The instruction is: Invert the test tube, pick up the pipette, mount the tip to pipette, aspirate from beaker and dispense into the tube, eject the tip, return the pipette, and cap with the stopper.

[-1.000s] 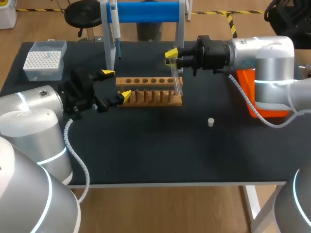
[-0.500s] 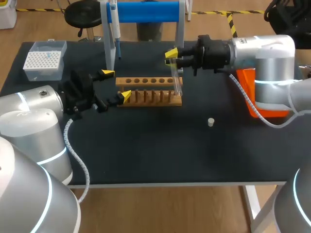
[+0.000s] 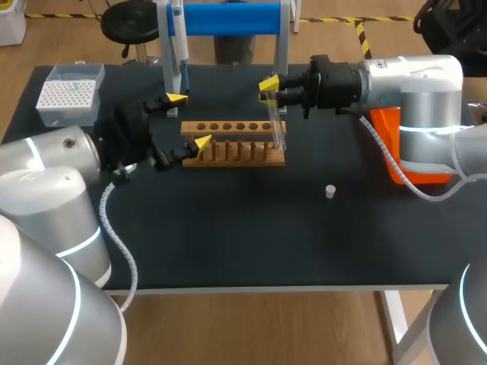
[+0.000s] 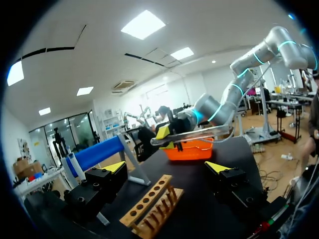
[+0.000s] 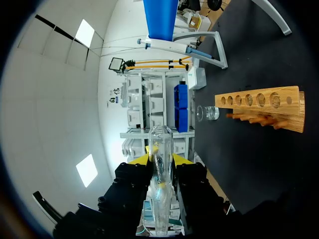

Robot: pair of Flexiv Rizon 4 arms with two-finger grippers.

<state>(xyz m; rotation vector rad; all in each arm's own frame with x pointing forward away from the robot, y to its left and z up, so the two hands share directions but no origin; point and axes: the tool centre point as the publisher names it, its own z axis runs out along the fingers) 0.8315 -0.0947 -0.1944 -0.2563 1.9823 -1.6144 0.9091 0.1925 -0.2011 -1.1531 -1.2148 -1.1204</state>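
A clear test tube (image 3: pixel 275 125) is held nearly level by my right gripper (image 3: pixel 268 85), which is shut near one end; its other end is above the table. In the right wrist view the test tube (image 5: pixel 160 164) sits pinched between the fingers, with the rack (image 5: pixel 261 107) and a glass beaker (image 5: pixel 208 113) ahead. My left gripper (image 3: pixel 189 119) stands open at the rack's left end, holding nothing. From the left wrist, the left gripper (image 4: pixel 167 167) frames the rack (image 4: pixel 149 204). The pipette (image 3: pixel 181 46) hangs on its stand. The small stopper (image 3: pixel 329 191) lies on the table.
A tip box (image 3: pixel 70 93) stands at the back left. The blue-barred stand (image 3: pixel 228 18) rises behind the rack. An orange container (image 3: pixel 392 144) sits at the right, partly behind my right arm. The black table (image 3: pixel 243 236) stretches in front of the rack.
My left gripper has lifted and shifted slightly toward the back and right, still open. The right arm and the tube have stayed where they were.
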